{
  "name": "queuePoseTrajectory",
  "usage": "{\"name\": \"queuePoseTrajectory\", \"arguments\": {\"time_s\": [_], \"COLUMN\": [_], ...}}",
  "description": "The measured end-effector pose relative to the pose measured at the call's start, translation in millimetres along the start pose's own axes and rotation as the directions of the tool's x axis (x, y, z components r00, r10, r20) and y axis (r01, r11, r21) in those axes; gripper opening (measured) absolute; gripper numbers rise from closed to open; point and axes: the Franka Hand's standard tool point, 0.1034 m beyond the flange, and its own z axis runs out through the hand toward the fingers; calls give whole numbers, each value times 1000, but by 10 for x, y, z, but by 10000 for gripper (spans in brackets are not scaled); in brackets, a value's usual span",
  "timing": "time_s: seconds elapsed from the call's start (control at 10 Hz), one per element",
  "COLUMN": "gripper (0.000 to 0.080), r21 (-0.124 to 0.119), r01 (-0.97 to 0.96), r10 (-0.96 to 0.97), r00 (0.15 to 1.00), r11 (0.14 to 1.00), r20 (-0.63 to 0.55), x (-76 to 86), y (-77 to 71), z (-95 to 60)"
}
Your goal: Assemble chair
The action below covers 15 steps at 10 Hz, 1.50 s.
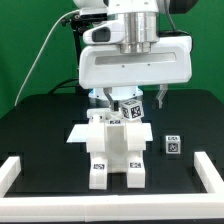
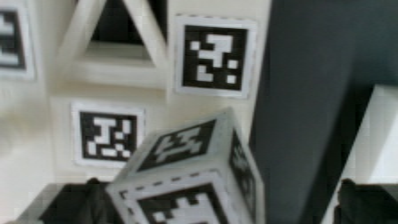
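The partly built white chair (image 1: 112, 148) stands on the black table, its flat panels and legs bearing square tags. My gripper (image 1: 131, 100) hangs just above its far right side and is open around a small white tagged chair part (image 1: 131, 108), tilted. In the wrist view that part (image 2: 187, 178) sits tilted between the dark fingers (image 2: 64, 206), at the gripper (image 2: 210, 205). Behind it are the chair's tagged panels (image 2: 111, 135). Where the tilted part's lower end meets the chair is hidden.
A small loose tagged white piece (image 1: 172, 143) lies on the table at the exterior view's right of the chair. The white border rail (image 1: 16, 170) runs along the table's front corners and sides. Black cables hang behind the arm.
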Motion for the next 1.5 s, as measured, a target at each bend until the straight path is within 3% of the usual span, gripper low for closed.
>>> {"name": "queuePoseTrajectory", "arguments": {"time_s": [0.1, 0.3, 0.4, 0.5, 0.8, 1.0, 1.2, 1.4, 1.5], "gripper": [649, 386, 386, 282, 282, 282, 282, 283, 283], "r21": [0, 1, 1, 2, 1, 6, 27, 63, 77], "r01": [10, -5, -15, -93, -295, -530, -769, -885, -904], "r10": [-10, 5, 15, 93, 295, 530, 769, 887, 906], "r00": [1000, 1000, 1000, 996, 955, 848, 638, 462, 423], "r11": [1000, 1000, 1000, 996, 955, 848, 639, 461, 421], "r20": [1, 1, 1, 2, 3, -26, -22, 1, 2], "x": [-3, -4, -5, -6, -8, 43, 57, 65, 76], "y": [5, 6, 7, 4, 3, 3, -26, -2, 10], "z": [3, 4, 5, 8, 13, 21, 25, 29, 30]}}
